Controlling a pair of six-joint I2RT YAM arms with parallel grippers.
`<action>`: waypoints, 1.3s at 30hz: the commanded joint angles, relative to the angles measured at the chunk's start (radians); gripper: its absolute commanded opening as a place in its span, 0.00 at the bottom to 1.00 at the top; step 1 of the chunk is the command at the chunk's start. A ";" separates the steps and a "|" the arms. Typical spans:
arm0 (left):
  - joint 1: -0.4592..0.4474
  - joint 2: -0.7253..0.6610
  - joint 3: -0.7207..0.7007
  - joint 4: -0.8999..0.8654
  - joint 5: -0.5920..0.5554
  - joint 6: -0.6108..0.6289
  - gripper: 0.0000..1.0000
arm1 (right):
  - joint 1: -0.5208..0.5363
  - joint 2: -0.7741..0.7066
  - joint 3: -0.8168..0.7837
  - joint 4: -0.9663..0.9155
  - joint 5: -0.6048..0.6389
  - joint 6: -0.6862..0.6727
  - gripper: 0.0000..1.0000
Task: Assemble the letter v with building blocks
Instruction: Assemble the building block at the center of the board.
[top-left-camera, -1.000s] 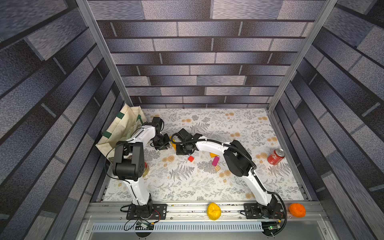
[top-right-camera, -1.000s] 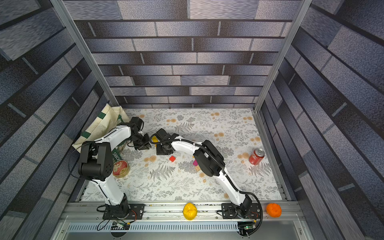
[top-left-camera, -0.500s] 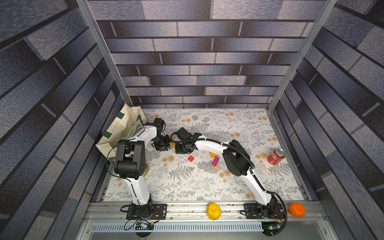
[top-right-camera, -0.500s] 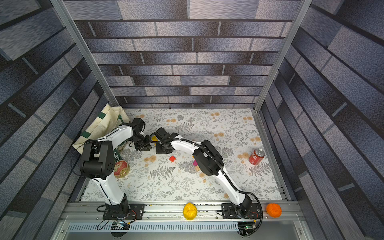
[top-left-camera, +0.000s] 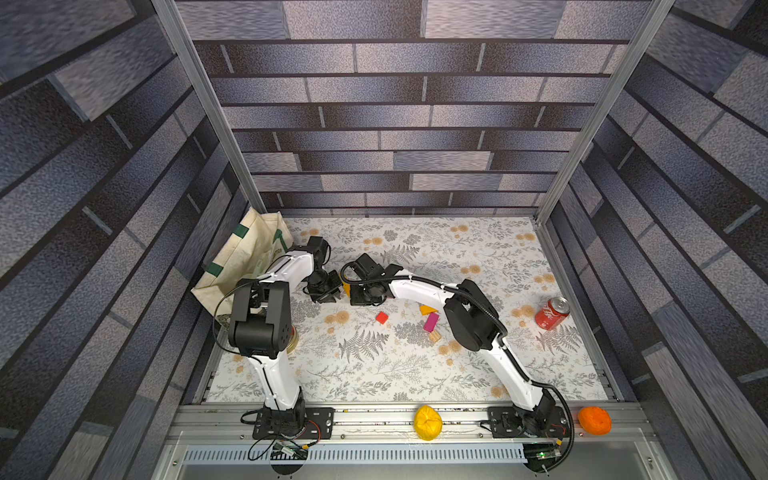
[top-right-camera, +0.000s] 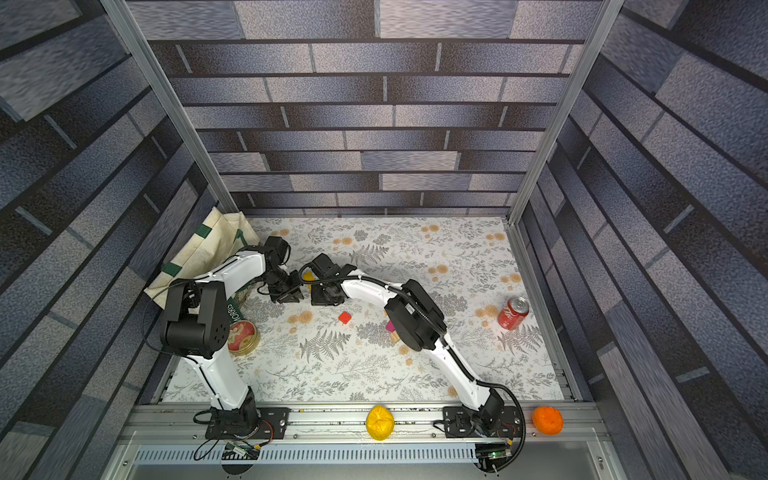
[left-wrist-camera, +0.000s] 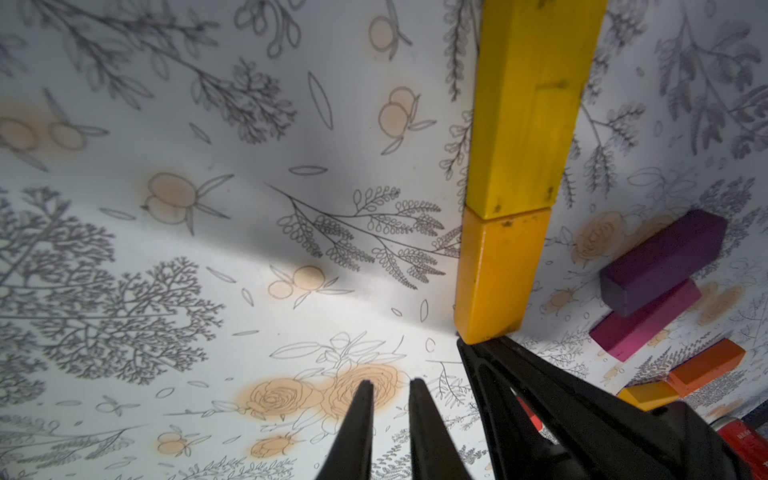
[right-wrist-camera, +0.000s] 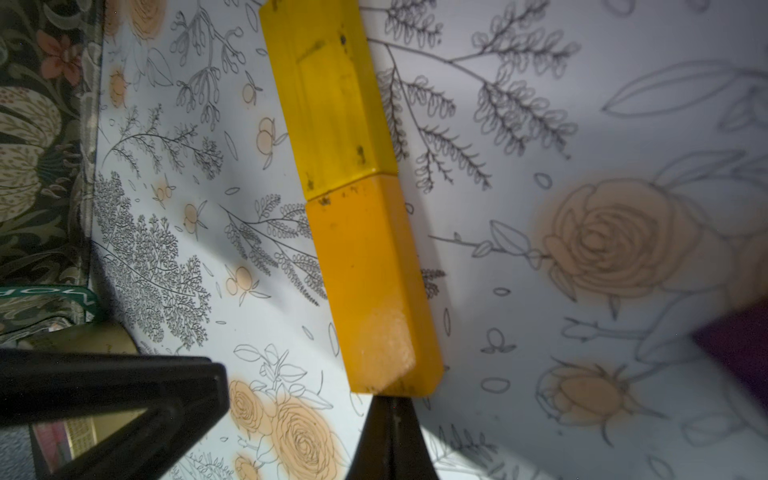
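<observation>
**One stroke begun, one to go.** A long yellow wooden block (left-wrist-camera: 528, 104) and an amber-orange wooden block (left-wrist-camera: 498, 274) lie end to end, touching, in a single straight line on the floral-printed worktop (left-wrist-camera: 166, 249), right of centre in the left wrist view. That line looks like all there is so far of the letter v (left-wrist-camera: 505, 212). No second stroke and no meeting point is visible.

The right claw (right-wrist-camera: 390, 405) is pinched shut and holds nothing. At the lower centre of the right wrist view its tip rests against the free end of the amber-orange block, apparently to square the row. The left claw (left-wrist-camera: 390, 386) hangs just beside it at the bottom of its own view, its jaws a narrow slit apart and empty.

Loose stock lies at the right edge of the left wrist view:
- a dark purple rectangular block (left-wrist-camera: 665, 257), against or partly over a magenta rectangular block (left-wrist-camera: 648, 320); which cannot be told
- an orange rectangular block (left-wrist-camera: 706, 365)
- a small amber block (left-wrist-camera: 648, 395)

A top view adds a small red cube (top-left-camera: 382, 318) and a plain wood cube (top-left-camera: 434, 336) near the centre, well apart from the row.

Judged from this layout, the job is in its early part, with most pieces yet to be placed.
</observation>
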 joint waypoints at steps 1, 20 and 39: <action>-0.003 0.014 0.017 -0.032 -0.022 0.003 0.19 | -0.011 0.049 0.016 -0.055 0.021 0.012 0.00; -0.003 0.024 0.017 -0.033 -0.028 0.003 0.19 | -0.021 0.075 0.045 -0.064 0.034 0.018 0.00; -0.007 0.016 0.021 -0.038 -0.023 0.003 0.20 | -0.026 -0.003 -0.040 -0.047 0.014 0.031 0.00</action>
